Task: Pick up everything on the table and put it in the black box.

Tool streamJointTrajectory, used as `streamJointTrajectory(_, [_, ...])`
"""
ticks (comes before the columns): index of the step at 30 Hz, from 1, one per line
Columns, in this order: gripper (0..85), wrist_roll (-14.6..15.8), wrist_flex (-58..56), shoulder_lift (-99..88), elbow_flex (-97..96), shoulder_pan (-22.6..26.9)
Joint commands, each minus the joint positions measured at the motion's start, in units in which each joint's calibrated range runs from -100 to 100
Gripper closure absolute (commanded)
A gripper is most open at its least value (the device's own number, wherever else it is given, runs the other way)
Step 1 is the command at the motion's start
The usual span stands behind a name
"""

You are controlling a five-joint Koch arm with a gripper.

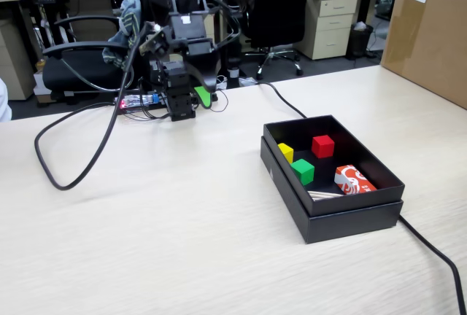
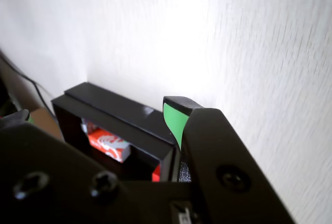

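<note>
The black box [image 1: 328,216] stands on the right of the table in the fixed view. Inside lie a yellow cube [image 1: 285,152], a red cube [image 1: 322,146], a green cube [image 1: 303,171] and a red-and-white packet [image 1: 354,181], with a pale flat item [image 1: 321,195] at the front wall. My gripper [image 1: 198,100] is folded back at the arm's base, far left of the box. In the wrist view its green-padded fingertips [image 2: 174,117] stand wide apart, open and empty. The box [image 2: 111,107] and the packet [image 2: 109,143] show between them.
A thick black cable [image 1: 80,173] loops over the table's left part. Another cable [image 1: 434,253] runs from the box to the front right. A cardboard box [image 1: 430,30] stands at the right back. Office chairs [image 1: 80,60] and desks stand behind the table.
</note>
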Motion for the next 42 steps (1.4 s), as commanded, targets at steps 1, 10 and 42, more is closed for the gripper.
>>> streamJointTrajectory(1, [35.8, -0.29, 12.19, -8.32, -5.08, -0.54])
streamJointTrajectory(10, [35.4, -0.34, 29.12, -18.07, -26.30, -0.73])
streamJointTrajectory(42, [35.2, -4.05, 52.19, -17.38, -65.19, -2.39])
